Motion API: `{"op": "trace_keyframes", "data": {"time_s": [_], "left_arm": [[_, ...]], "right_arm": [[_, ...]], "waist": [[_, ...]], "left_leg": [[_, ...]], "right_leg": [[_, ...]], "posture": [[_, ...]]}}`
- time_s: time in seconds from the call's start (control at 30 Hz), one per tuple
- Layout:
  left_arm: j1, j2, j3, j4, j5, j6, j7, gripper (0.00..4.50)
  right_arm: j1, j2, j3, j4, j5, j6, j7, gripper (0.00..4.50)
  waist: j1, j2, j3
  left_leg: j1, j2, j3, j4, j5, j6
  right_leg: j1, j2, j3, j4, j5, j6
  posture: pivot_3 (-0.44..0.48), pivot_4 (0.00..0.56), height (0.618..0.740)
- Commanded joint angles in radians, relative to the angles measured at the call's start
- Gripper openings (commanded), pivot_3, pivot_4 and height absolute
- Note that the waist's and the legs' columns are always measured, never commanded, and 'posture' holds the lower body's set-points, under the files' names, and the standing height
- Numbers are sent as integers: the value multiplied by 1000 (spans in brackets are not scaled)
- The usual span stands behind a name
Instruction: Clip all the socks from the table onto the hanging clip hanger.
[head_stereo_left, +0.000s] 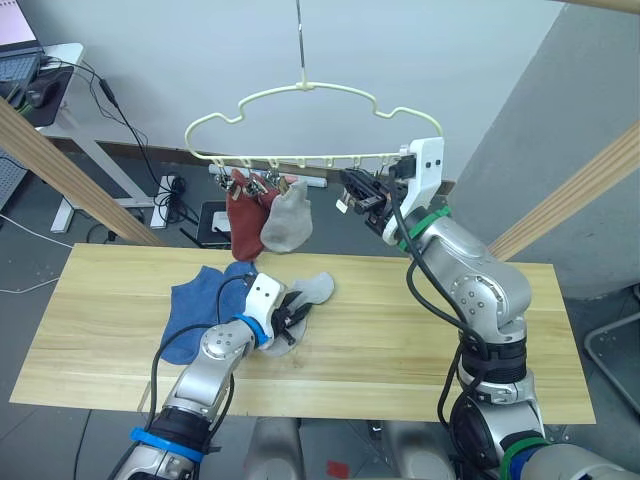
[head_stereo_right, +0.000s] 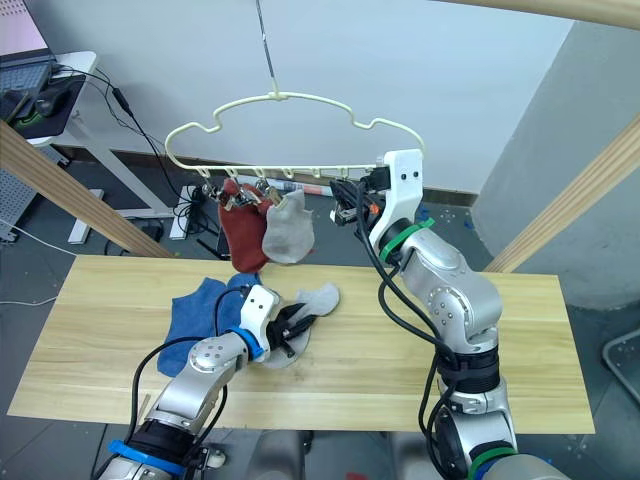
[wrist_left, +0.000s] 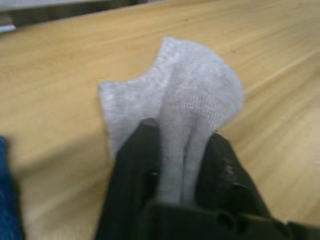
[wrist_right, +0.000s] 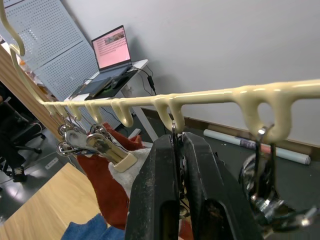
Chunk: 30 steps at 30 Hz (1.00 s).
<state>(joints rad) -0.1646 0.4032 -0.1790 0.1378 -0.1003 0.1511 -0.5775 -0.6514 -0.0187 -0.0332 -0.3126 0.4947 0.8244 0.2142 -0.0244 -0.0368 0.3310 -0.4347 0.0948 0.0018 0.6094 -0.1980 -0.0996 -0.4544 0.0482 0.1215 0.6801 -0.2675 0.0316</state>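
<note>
Left gripper: we see it low on the wooden surface, its two black fingers clamped on a fold of a light grey sock. In the left wrist view the knit bunches up between the fingers and fans out beyond them.

Light grey sock, held: lies on the surface just right of the blue socks, its far end spread flat on the planks.

Blue socks: we see a blue heap on the surface left of the left gripper, touching or overlapping the grey one; we cannot tell how many lie in it.

Clip hanger: pale yellow, wavy outline, hangs from a thin metal hook above the far edge of the surface.

Right gripper: raised to the lower bar of the clip hanger, right of the hung socks. In the right wrist view its fingers are pressed together on a metal clip hanging from the bar; another clip hangs just beside it.

Hung socks: a rust red sock and a second light grey sock hang from clips at the left part of the bar, touching each other.

Background: a laptop sits open on a white desk far to the left.
</note>
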Motion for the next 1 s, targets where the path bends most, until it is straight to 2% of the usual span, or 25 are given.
{"op": "trace_keyframes", "data": {"time_s": [0.03, 0.3, 0.5, 0.7, 1.0], "left_arm": [[44, -41, 29, -84, -85, 47, -35, 24], [73, -146, 117, -343, -271, 129, -4, 24], [63, -177, 111, -501, -297, 168, 46, 24], [36, -217, 113, -561, -321, 218, 116, 24], [46, -207, 124, -596, -322, 219, 146, 24]], "right_arm": [[2, -1, -39, -23, 41, 46, -27, 0], [-16, 43, -153, -14, 179, 176, -127, 0], [-48, 113, -281, 21, 316, 278, -267, 0], [-70, 144, -349, 67, 403, 282, -370, 0], [-71, 116, -357, 90, 493, 260, -456, 0]], "waist": [[-1, 0, 0], [-2, 0, 0], [-2, 0, 0], [-2, -1, 0], [-2, -1, 0]], "left_leg": [[0, 0, 0, 0, 0, 0], [0, 0, -1, 0, 0, 0], [0, 0, -2, 1, 0, 0], [0, -1, -3, 2, 0, 1], [0, -1, -4, 3, 0, 1]], "right_leg": [[0, 0, 0, 0, 0, 0], [0, 0, 0, 0, 0, 1], [2, 0, -1, 0, 1, 1], [4, 0, -2, -1, 1, 1], [5, 0, -3, -1, 1, 1]], "posture": [[0, 332, 740], [-1, 335, 740], [3, 340, 740], [13, 345, 740], [8, 349, 740]]}}
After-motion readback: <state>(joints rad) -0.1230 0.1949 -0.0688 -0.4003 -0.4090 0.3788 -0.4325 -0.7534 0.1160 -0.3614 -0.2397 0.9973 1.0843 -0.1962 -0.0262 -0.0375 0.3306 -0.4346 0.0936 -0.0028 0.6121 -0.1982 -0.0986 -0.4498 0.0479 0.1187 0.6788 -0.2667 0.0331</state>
